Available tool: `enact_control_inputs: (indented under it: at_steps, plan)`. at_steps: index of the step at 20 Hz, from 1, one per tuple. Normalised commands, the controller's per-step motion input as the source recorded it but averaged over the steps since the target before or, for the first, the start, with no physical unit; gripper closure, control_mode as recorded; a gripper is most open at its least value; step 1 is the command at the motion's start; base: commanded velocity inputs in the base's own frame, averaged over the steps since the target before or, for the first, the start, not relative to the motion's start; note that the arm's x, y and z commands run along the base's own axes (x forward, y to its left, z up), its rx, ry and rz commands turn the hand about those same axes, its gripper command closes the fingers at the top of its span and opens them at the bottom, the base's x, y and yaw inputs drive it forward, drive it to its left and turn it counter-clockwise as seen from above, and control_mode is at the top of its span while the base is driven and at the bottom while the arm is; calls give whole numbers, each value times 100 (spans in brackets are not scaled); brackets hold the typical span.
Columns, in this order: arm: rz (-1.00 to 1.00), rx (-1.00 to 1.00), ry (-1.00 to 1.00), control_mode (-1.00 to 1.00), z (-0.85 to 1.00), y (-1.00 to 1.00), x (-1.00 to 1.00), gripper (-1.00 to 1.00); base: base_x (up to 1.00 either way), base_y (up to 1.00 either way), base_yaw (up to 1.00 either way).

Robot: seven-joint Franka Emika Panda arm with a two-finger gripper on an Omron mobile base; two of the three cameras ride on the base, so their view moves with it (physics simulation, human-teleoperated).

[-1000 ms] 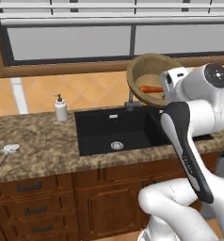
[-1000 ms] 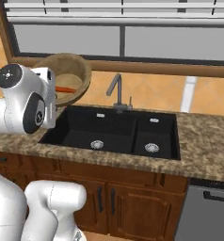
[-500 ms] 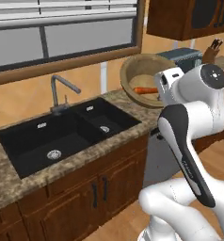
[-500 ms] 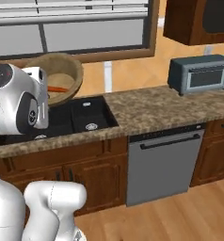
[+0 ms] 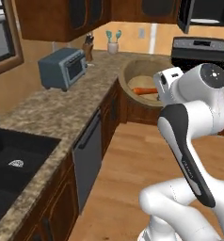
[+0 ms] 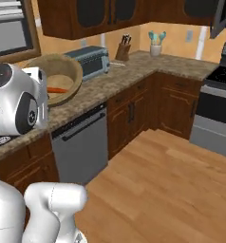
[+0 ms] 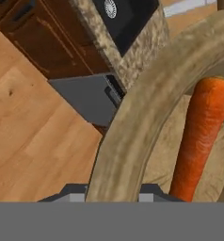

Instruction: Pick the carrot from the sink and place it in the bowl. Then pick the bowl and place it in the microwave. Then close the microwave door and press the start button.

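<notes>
Wooden bowl rim pinched between fingers.

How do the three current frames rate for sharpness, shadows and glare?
Left base view: soft, slightly blurry render, even flat light, no glare; the bowl and carrot stay readable. Right base view: equally soft, with a faint shadow under the counter edge. Hand view: the bowl rim and carrot loom very close and look enlarged, edges soft.
</notes>
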Motion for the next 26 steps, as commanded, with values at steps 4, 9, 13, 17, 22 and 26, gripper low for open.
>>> enact_control_inputs:
  at_steps: [4, 9, 13, 17, 22, 26]
  plan:
    - [0, 0, 0, 100, 0, 0, 0, 100, 2, -30, -84]
    - [0, 0, 0, 100, 0, 0, 0, 100, 49, -97, -46]
    - [0, 0, 0, 100, 0, 0, 0, 100, 97, -89, -32]
    - [0, 0, 0, 100, 0, 0, 0, 100, 100, -71, -16]
    - [0, 0, 0, 100, 0, 0, 0, 100, 100, -8, -3]
    - [0, 0, 0, 100, 0, 0, 0, 100, 100, -1, 0]
